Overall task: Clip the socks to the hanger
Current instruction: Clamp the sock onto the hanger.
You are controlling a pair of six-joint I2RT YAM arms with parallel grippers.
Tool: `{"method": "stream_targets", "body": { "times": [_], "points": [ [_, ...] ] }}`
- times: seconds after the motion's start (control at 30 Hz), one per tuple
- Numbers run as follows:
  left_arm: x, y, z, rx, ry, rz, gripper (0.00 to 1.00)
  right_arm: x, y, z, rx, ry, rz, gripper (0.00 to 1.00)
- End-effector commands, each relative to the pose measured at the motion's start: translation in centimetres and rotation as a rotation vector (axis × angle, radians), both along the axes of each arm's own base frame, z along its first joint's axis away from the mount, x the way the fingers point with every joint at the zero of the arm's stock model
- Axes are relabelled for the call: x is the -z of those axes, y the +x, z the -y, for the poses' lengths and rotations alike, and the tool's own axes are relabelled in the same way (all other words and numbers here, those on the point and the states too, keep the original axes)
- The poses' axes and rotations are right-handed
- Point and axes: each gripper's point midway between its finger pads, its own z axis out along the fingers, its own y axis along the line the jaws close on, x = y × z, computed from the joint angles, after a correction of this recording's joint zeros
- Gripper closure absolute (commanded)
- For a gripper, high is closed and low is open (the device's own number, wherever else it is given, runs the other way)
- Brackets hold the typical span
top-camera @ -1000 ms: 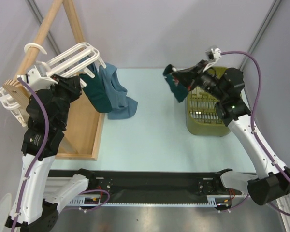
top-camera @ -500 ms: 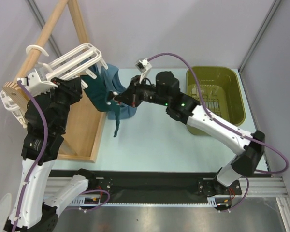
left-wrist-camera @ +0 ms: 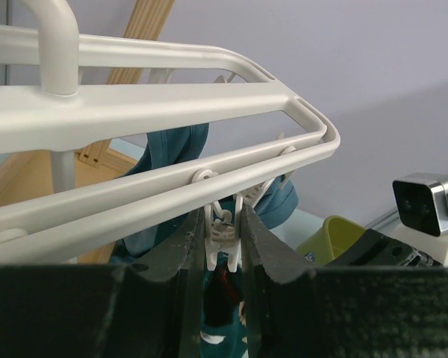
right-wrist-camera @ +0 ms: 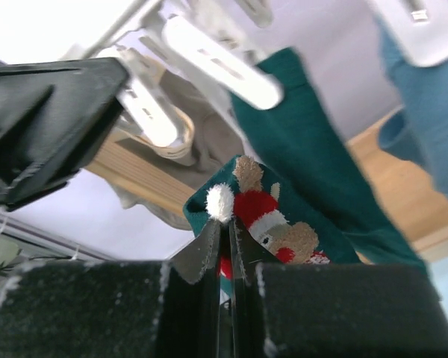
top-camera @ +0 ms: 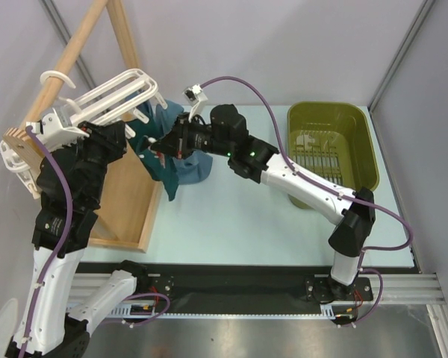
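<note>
The white hanger (top-camera: 112, 93) hangs off the wooden rack at the upper left. My left gripper (left-wrist-camera: 225, 237) is shut on one of its small white clips (left-wrist-camera: 224, 227), squeezing it from both sides. My right gripper (right-wrist-camera: 225, 227) is shut on the cuff of a dark teal sock with a red-and-white motif (right-wrist-camera: 284, 231), which it holds just below that clip. This sock's tail (top-camera: 169, 186) dangles over the table. Another teal sock (right-wrist-camera: 306, 149) and a steel-blue sock (top-camera: 194, 168) hang from the hanger beside it.
The wooden A-frame rack (top-camera: 75, 48) stands at the left, its base frame (top-camera: 127, 224) on the table. An olive-green basket (top-camera: 358, 119) sits at the back right. More white clips (right-wrist-camera: 224, 63) dangle close above my right gripper.
My right arm has swung from the basket across to the hanger, carrying the motif sock up under the clip that my left gripper squeezes. The left arm has hardly moved.
</note>
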Motion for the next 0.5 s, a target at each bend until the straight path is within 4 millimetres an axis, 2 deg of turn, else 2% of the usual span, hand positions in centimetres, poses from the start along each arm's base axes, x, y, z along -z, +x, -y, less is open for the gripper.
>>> {"method": "stream_targets", "body": {
  "times": [0.0,0.17,0.2,0.47],
  "points": [
    [0.3,-1.2,-0.8,-0.033,-0.102,-0.007,1.00,-4.2,-1.2,0.0,-0.020,0.091,0.041,1.00],
    [0.7,-0.9,-0.6,-0.028,-0.102,-0.017,1.00,-4.2,-1.5,-0.4,-0.021,0.093,0.051,1.00],
    [0.7,-0.9,-0.6,-0.029,-0.104,-0.015,1.00,-4.9,-1.5,-0.4,-0.027,0.103,0.058,1.00],
    [0.8,-0.9,-0.7,-0.035,-0.100,-0.018,1.00,-5.6,-1.3,-0.7,-0.027,0.116,0.064,1.00]
  ]
}}
